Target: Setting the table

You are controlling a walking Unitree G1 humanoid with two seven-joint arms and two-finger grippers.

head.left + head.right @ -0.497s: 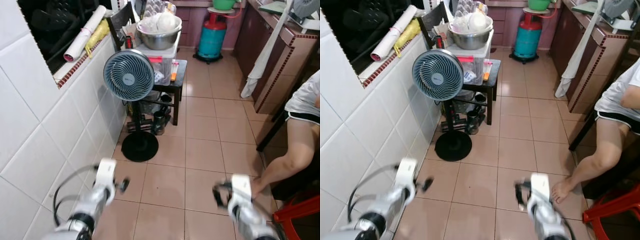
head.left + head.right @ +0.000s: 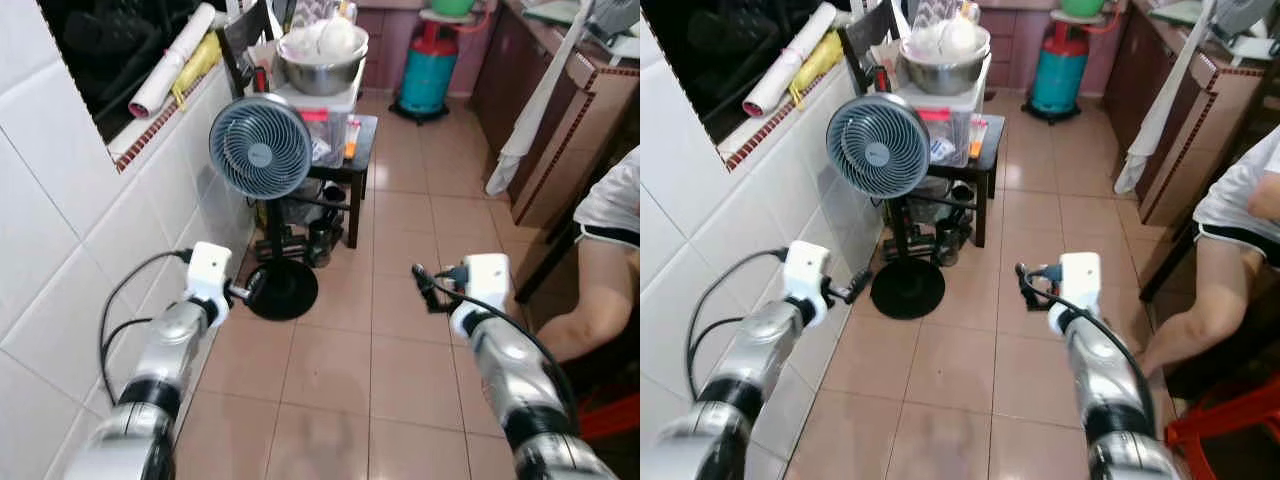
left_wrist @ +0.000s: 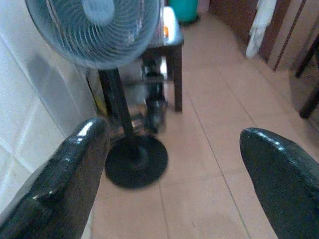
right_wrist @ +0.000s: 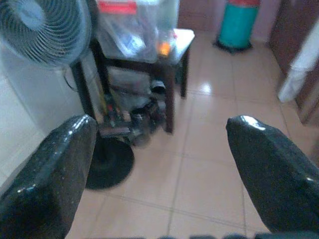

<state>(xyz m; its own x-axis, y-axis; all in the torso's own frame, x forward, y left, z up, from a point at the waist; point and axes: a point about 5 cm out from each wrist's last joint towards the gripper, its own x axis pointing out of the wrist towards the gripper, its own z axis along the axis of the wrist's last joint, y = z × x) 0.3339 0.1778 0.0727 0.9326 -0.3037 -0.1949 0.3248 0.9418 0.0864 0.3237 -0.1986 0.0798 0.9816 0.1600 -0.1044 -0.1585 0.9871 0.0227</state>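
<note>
Since half a second ago both arms have been raised a little from low over the tiles, and the view has crept slightly forward toward the fan (image 2: pixel 260 147). The left gripper (image 2: pixel 243 292) is held just short of the fan's round base (image 2: pixel 279 290), its fingers spread wide with nothing between them; the right gripper (image 2: pixel 424 286) is held well to the right of the fan over bare floor (image 2: pixel 400 250), equally spread and empty. This is judged to be a readying of the arms while walking, with no tableware yet picked up.

Behind the fan a small dark table (image 2: pixel 355 135) is seen, bearing a clear box and a steel bowl (image 2: pixel 320 72). No dining table can be made out, so the goal is judged to lie further on.

Left of the fan the way is closed by the tiled wall (image 2: pixel 90 260). Right of the fan an open lane of floor runs toward the gas cylinder (image 2: pixel 429 72), bounded by brown cabinets (image 2: pixel 560 120) and a seated person's leg (image 2: pixel 590 300).
</note>
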